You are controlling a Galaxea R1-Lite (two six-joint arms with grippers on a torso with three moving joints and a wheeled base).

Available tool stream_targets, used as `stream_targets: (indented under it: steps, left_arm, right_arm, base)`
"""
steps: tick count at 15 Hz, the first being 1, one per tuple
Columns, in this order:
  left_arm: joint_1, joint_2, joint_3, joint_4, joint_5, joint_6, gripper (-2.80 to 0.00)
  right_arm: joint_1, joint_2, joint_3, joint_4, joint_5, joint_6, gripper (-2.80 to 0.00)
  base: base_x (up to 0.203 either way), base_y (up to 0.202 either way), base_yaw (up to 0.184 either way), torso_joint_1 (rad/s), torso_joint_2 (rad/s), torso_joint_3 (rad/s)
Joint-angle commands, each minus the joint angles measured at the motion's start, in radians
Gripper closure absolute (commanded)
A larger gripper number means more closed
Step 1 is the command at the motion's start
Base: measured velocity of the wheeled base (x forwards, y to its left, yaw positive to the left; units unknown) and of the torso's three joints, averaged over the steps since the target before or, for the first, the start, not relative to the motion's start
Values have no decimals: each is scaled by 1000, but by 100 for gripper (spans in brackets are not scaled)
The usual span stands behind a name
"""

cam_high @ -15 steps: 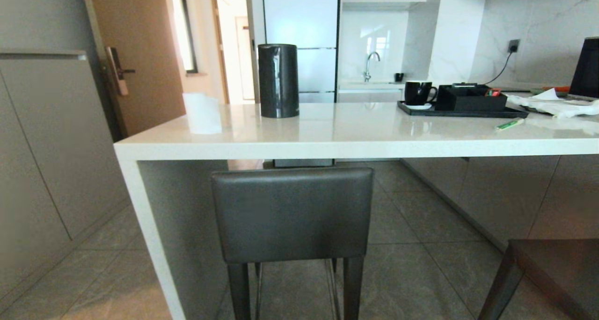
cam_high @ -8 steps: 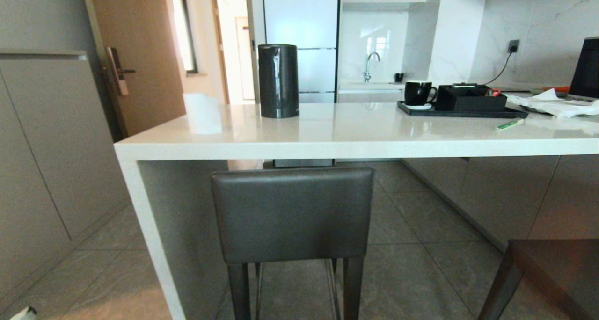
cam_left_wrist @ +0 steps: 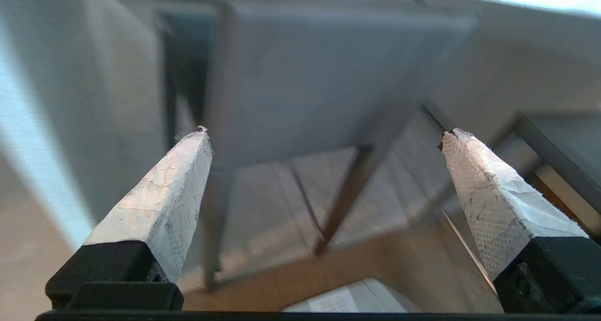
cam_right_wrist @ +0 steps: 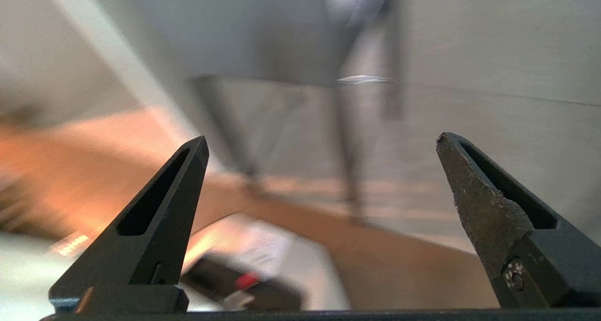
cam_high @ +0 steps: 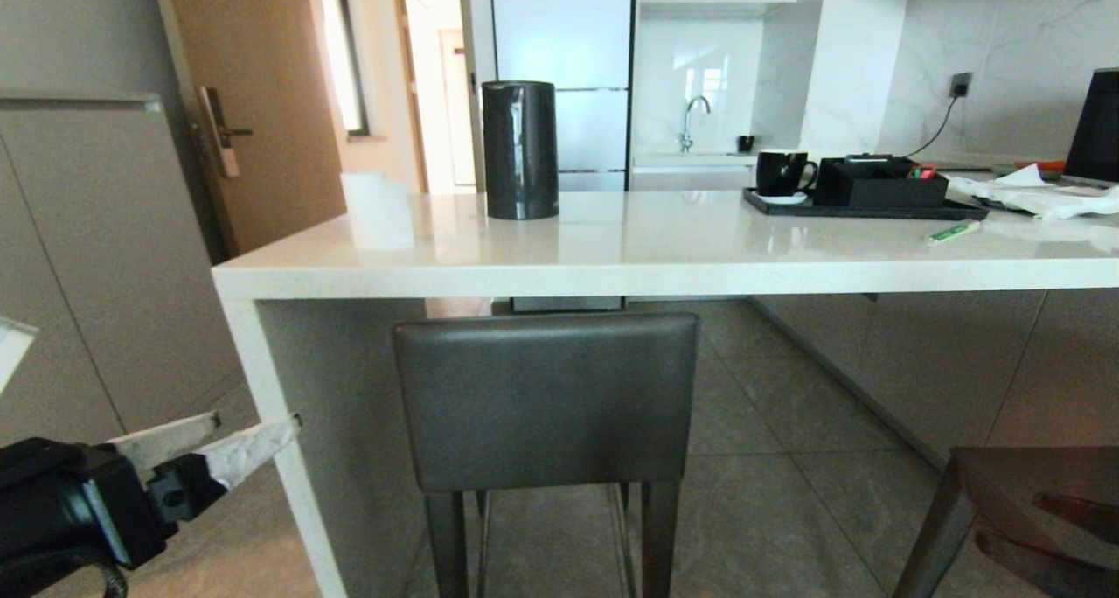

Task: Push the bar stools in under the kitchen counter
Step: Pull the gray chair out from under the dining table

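In the head view, the left gripper [cam_high: 253,434] has been raised into frame, left of the bar stool [cam_high: 545,399] standing at the kitchen counter [cam_high: 664,276]; the push seems imminent. Both wrist views show jaws spread, empty; the blurred stool is probably ahead.

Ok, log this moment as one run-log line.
left gripper: open, low left of bar stool | right gripper: open | stool not yet under kitchen counter

Daylight floods from the doorway [cam_high: 433,82] ahead; my counter [cam_high: 664,248] glares glossy, and both my wrist views smear with motion blur.
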Motion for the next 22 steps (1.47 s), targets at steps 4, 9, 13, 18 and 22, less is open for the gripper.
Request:
stream_targets:
  steps: [4, 9, 13, 18, 22]
  left_arm:
    - [93, 228, 58, -174, -223, 41, -280]
    - [300, 443, 142, -467, -495, 180, -280]
    - [302, 520, 144, -496, -562, 209, -280]
    - [304, 713, 151, -697, -586, 252, -280]
    - [319, 861, 160, -915, -715, 255, -280]
  right_arm:
    - [32, 248, -58, -70, 90, 7, -280]
    - [68, 383, -64, -178, 167, 38, -280]
    - [71, 493, -40, -352, 228, 48, -280]
    - [107, 613, -17, -527, 297, 48, -280]
    - [107, 707, -9, -667, 326, 47, -280]
  base:
    - [0, 0, 0, 0, 0, 0]
    - [0, 0, 0, 0, 0, 0]
    - [0, 0, 0, 0, 0, 0]
    - [0, 0, 0, 0, 0, 0]
    - [0, 0, 0, 0, 0, 0]
